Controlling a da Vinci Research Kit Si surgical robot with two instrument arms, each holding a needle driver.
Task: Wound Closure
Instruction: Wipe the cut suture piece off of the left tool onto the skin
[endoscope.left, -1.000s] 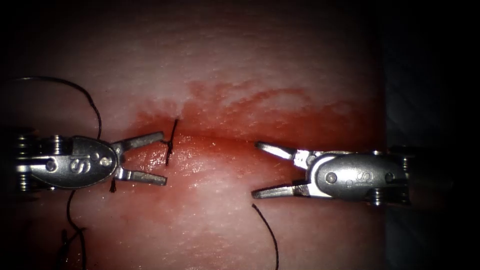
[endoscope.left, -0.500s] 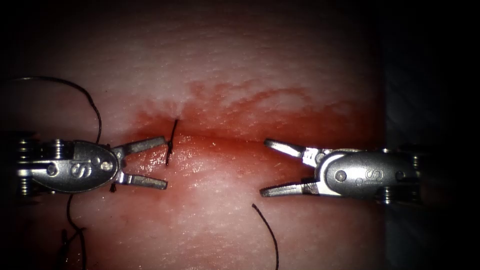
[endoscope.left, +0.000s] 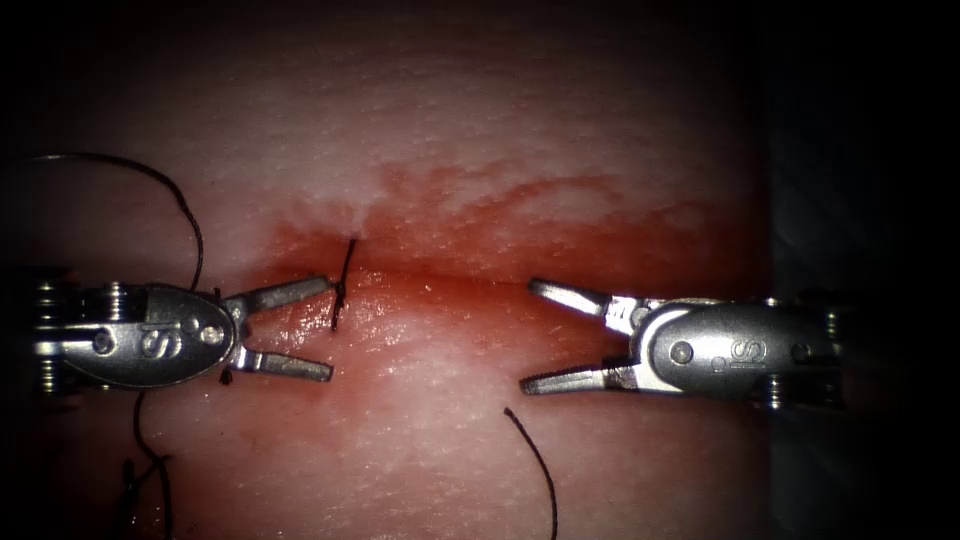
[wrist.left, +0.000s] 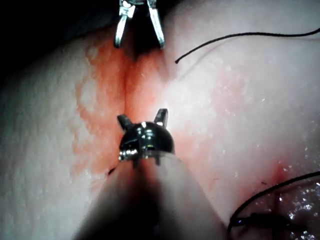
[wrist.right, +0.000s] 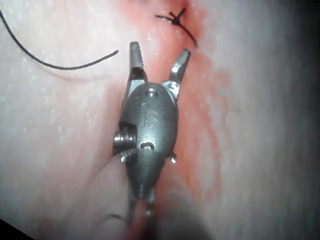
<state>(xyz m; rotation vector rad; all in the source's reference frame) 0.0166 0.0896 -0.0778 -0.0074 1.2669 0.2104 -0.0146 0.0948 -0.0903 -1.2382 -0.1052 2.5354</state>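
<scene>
In the endoscope view, two needle drivers are facing each other over the tissue (endoscope.left: 480, 150), along a horizontal cut (endoscope.left: 440, 275) ringed with red fluid (endoscope.left: 520, 215). The left tool (endoscope.left: 332, 328) is sitting at the cut's left end with its jaws spread, pinching nothing; its upper jaw tip is lying just beside one tied stitch (endoscope.left: 341, 288) that is crossing the cut. The right tool (endoscope.left: 527, 333) is sitting toward the cut's right end, jaws likewise spread and empty. Two loose strands are showing: one long thread (endoscope.left: 190, 215) curving around behind the left tool, and one cut end of thread (endoscope.left: 535, 455) lying below the right tool. No needle can be made out.

Compared with one second ago, the right tool is lying a little farther right, and the left tool's jaws are slightly narrower; over the last half second, almost nothing differs.

In the left wrist view, the left tool (wrist.left: 142, 119) is showing two spread jaw tips above the tissue, with the right tool (wrist.left: 139, 37) beyond, also spread, and the cut thread end (wrist.left: 225, 39) beside it.

In the right wrist view, the right tool (wrist.right: 160, 54) is holding its two jaws apart, with the stitch (wrist.right: 177, 20) ahead and the cut thread end (wrist.right: 75, 65) alongside.
</scene>
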